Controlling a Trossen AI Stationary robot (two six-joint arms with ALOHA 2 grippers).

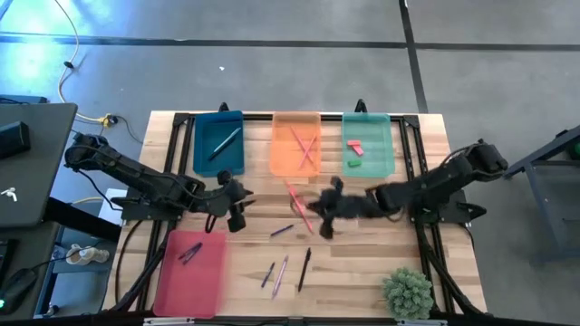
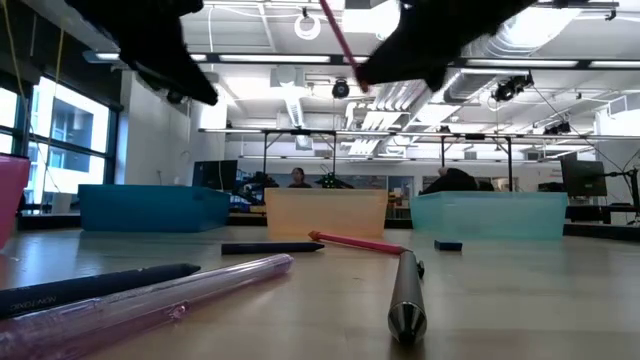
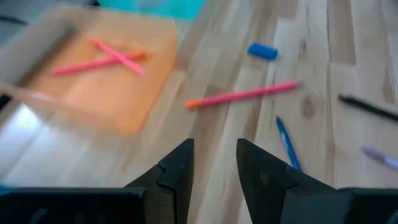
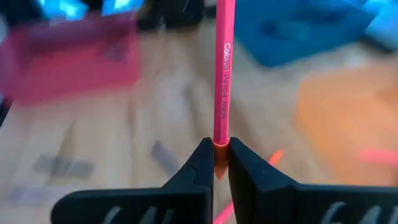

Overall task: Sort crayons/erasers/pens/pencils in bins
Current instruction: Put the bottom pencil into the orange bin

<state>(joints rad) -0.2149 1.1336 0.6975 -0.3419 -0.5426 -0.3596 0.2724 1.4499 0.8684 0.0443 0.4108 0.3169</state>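
Mid-table, the right gripper (image 4: 217,163) is clamped on one end of a pink pencil (image 4: 224,68), whose long axis points away from the jaws, the orange bin (image 1: 296,143) lying toward the far edge; the left gripper (image 3: 214,167), jaws apart, waits beside.

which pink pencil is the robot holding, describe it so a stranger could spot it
Start at the orange bin in the middle of the far row. Just in front of it, the right gripper has its fingers shut on a pink coloured pencil. Unlike the pink pencil on the table, it is lifted off the wood.
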